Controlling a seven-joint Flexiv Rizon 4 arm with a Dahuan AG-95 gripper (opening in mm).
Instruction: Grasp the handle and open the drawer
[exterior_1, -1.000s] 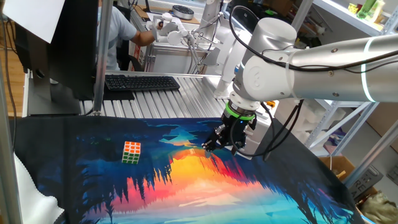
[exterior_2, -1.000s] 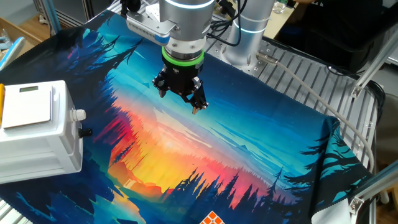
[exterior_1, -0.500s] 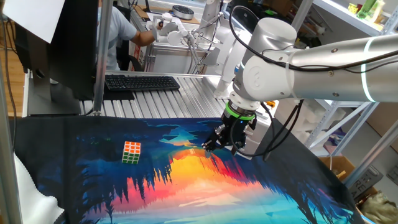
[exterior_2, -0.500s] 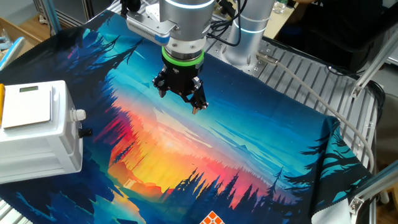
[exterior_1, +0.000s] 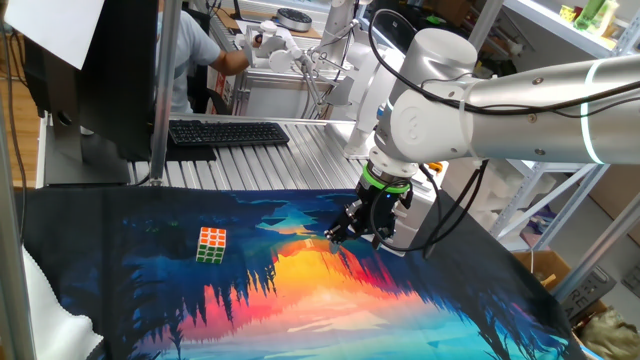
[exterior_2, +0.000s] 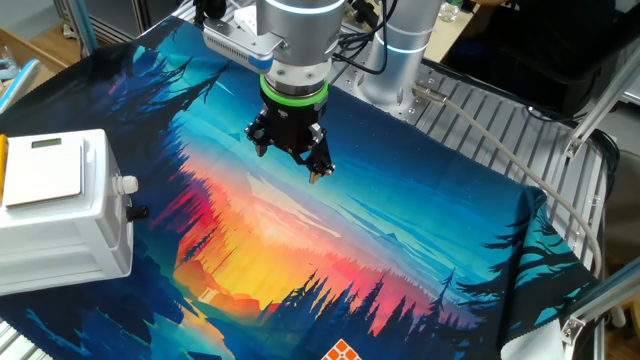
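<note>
The drawer (exterior_2: 62, 215) is a white boxy unit at the left edge of the other fixed view, standing on the printed mat. Its handle (exterior_2: 137, 212), a small black knob, sticks out of the front that faces right. My gripper (exterior_2: 290, 162) hangs over the mat to the upper right of the knob, well apart from it, pointing down, open with nothing between its fingers. In the one fixed view the gripper (exterior_1: 350, 236) hovers above the middle of the mat; the drawer is partly visible behind it in that view.
A multicoloured puzzle cube (exterior_1: 211, 244) lies on the mat, its corner also showing at the bottom edge (exterior_2: 340, 352). A keyboard (exterior_1: 228, 132) rests on the metal slats beyond the mat. A small white knob (exterior_2: 125, 185) sits above the handle.
</note>
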